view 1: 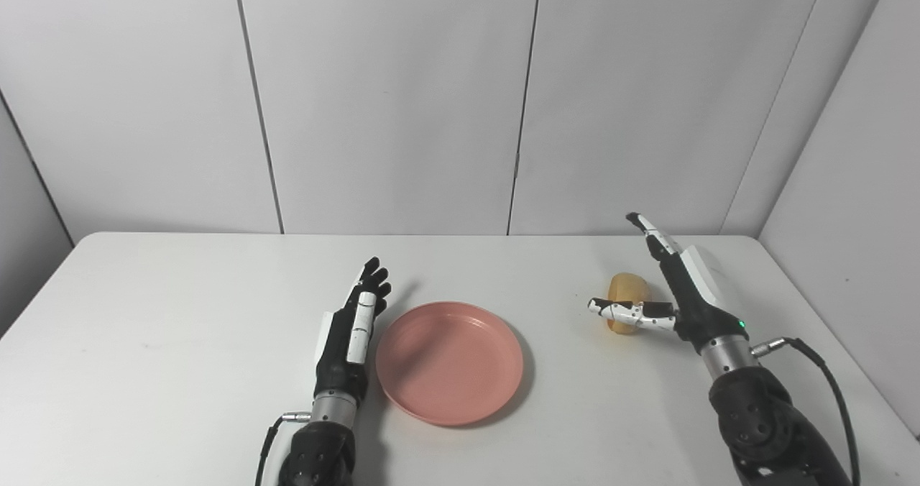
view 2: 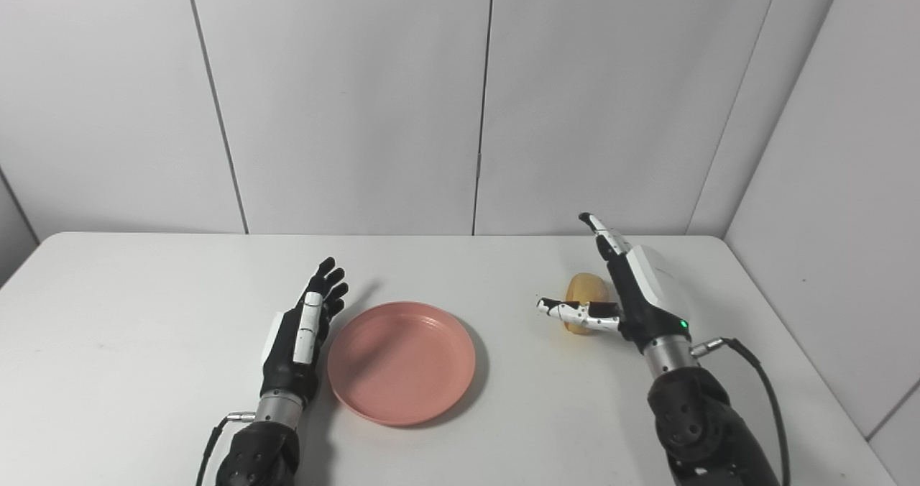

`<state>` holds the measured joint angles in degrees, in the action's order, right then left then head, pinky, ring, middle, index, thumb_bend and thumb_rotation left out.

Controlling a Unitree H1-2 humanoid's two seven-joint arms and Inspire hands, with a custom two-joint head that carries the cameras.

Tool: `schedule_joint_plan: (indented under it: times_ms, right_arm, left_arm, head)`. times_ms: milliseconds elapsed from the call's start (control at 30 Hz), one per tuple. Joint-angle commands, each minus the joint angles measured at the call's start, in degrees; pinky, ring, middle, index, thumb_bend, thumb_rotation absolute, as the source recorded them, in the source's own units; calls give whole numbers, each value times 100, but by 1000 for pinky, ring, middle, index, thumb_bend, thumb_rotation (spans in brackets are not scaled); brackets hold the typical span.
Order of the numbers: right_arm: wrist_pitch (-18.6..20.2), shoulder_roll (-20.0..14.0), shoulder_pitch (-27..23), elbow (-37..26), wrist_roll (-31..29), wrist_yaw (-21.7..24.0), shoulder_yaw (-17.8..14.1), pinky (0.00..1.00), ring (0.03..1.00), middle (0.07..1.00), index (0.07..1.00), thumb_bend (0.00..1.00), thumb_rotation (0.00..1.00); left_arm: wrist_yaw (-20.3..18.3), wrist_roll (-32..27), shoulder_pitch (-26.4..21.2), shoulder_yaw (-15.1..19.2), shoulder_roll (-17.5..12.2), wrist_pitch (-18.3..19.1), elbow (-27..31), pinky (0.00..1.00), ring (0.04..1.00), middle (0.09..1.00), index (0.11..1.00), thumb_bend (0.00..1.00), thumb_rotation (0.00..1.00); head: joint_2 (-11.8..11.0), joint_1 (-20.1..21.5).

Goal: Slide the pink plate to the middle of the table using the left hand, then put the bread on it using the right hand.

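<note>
The pink plate [view 1: 449, 361] lies flat on the white table [view 1: 180, 313], near the middle and toward the front. My left hand [view 1: 356, 328] rests edge-on just left of the plate's rim, fingers straight and apart, holding nothing. A small yellow-brown piece of bread [view 1: 627, 288] sits to the right of the plate. My right hand [view 1: 672, 292] is open around it: the thumb reaches across the bread's front and the fingers stretch up behind it. Whether the hand touches the bread I cannot tell.
Grey wall panels [view 1: 388, 98] close off the back of the table, and an angled panel stands along its right side. A cable [view 1: 826, 378] loops from my right wrist over the table's right front part.
</note>
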<state>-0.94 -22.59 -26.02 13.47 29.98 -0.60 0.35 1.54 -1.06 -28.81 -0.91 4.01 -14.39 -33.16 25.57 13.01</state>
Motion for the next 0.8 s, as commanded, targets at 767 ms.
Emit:
schedule_joint_plan:
  times_ms: [767]
  right_arm:
    - [-135,-692,-903,1411,228,51,862,936,948,942,947,823,434]
  left_arm:
    - [-80,-58,224,-12,60,-94,23,958,938,947,924,755,998]
  head:
    - [57,-17]
